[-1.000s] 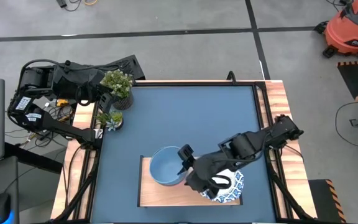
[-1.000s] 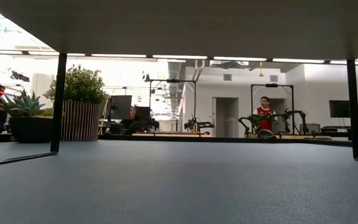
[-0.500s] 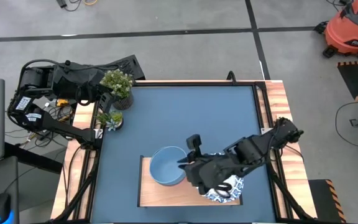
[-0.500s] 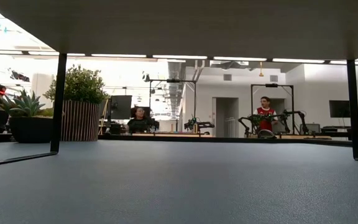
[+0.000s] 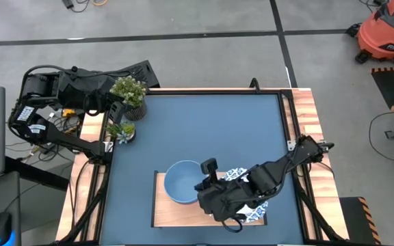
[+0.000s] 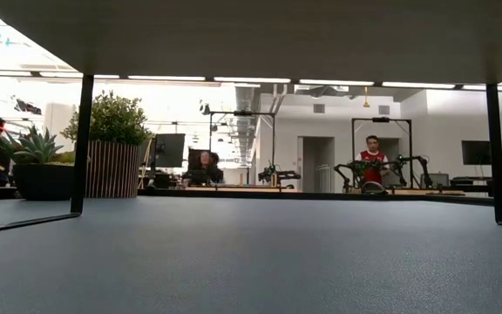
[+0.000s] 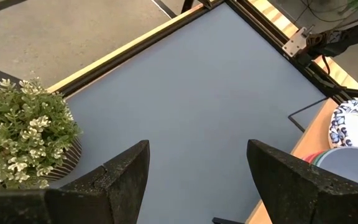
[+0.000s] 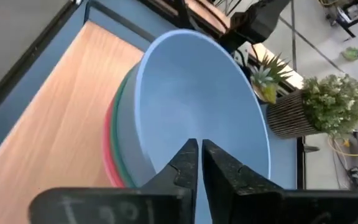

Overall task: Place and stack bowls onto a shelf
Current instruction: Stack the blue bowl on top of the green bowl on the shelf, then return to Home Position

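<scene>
A light blue bowl (image 5: pixel 182 183) tops a stack with a green bowl's rim (image 8: pixel 124 124) and a pink-red rim (image 8: pixel 109 143) showing under it. The stack stands on the light-wood shelf (image 5: pixel 173 215). To its right on the shelf sits a white bowl with a blue pattern (image 5: pixel 234 174), mostly covered by my right arm. My right gripper (image 5: pixel 208 167) hangs over the blue bowl's right side, slanting down into it, its fingers (image 8: pixel 188 158) together with only a slit between them. My left gripper (image 7: pixel 197 149) waits open at the table's far left.
A potted plant with pale flowers (image 5: pixel 128 92) and a small succulent (image 5: pixel 120 130) stand at the far left corner. The dark blue table top (image 5: pixel 204 130) lies bare beyond the shelf. Wooden strips (image 5: pixel 305 123) run along the sides. People sit and stand in the room behind.
My right gripper has lifted off the blue bowl's right rim, rolled and tipped, then sunk a little again, and its fingers have closed together. The right arm has stayed nearly in place, over the patterned bowl. The blue bowl stays on its stack.
</scene>
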You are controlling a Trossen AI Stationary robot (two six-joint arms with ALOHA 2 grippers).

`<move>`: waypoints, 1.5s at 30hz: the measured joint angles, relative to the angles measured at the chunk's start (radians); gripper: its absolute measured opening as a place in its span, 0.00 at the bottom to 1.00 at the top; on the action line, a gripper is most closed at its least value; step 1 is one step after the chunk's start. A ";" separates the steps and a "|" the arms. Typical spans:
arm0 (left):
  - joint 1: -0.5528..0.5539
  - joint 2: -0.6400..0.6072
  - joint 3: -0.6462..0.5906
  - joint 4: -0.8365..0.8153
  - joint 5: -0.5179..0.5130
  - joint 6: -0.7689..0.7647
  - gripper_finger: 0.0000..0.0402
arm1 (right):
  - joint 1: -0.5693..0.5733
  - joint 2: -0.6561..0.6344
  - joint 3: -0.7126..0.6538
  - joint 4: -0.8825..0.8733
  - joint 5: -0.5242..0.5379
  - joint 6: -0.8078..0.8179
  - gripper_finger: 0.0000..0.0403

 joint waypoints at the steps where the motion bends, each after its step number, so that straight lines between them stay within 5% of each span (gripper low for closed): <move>1: 0.000 0.000 0.000 0.000 0.000 0.000 0.63 | 0.000 0.000 0.000 0.005 0.002 0.004 0.13; 13: 0.000 0.000 0.000 0.003 -0.001 0.011 0.63 | 0.017 -0.089 0.005 0.094 0.094 -0.010 0.14; 37: 0.000 0.000 0.000 0.005 -0.021 0.015 0.63 | 0.054 0.050 -0.001 0.050 0.076 0.126 0.14; 45: 0.000 0.000 0.000 0.011 -0.021 0.012 0.63 | 0.068 -0.004 -0.001 0.111 0.104 0.051 0.14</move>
